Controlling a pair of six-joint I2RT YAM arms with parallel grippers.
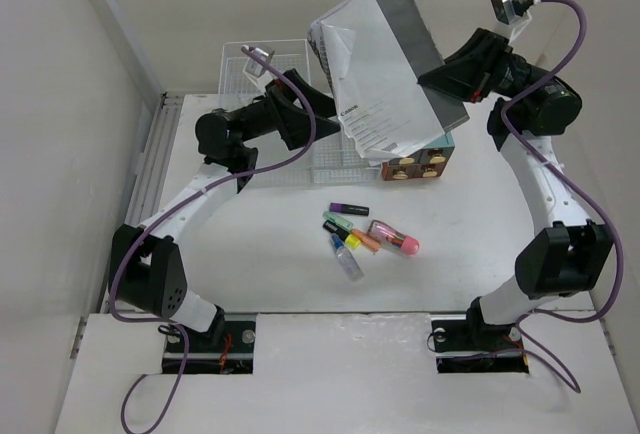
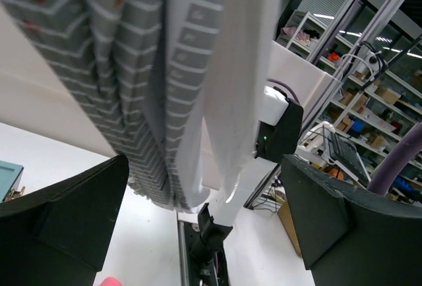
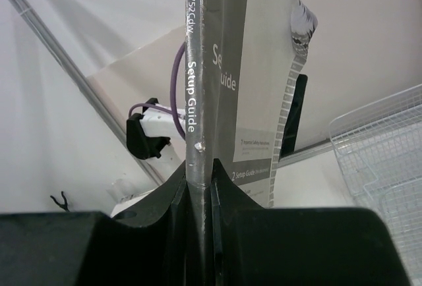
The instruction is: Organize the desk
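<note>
Right tool (image 3: 200, 190) is clamped on the spine of a grey-and-white booklet (image 3: 198, 68), and the spine print reads clean: "Setup Guide", with "MF752Cdw" above it, running off the top of the wrist view. On the cover beside it, "Setup Guide" again, the first word half hidden behind the spine, and lower down a small "2 Setup Guide" line.

From above, the booklet (image 1: 385, 64) is up in the air, tilted, over the far edge of the surface (image 1: 480, 244), with the right tool (image 1: 435, 84) gripping its right side. The printing on the open white page is too small to read there.

Left tool (image 1: 312, 102) is at the booklet's left side. In its own camera the left tool (image 2: 204, 161) has its fingers (image 2: 66, 233) wide apart, with the striped page edges of the booklet (image 2: 178, 68) hanging between them. I cannot tell whether a finger touches paper.

The white surface spreads under both arms. At its far edge a teal drawer box (image 1: 420, 162) sits under the booklet, and a white wire basket (image 1: 255, 69) stands left of it. A loose bunch of markers (image 1: 365, 234) lies mid-surface, one pink, one purple and black.
</note>
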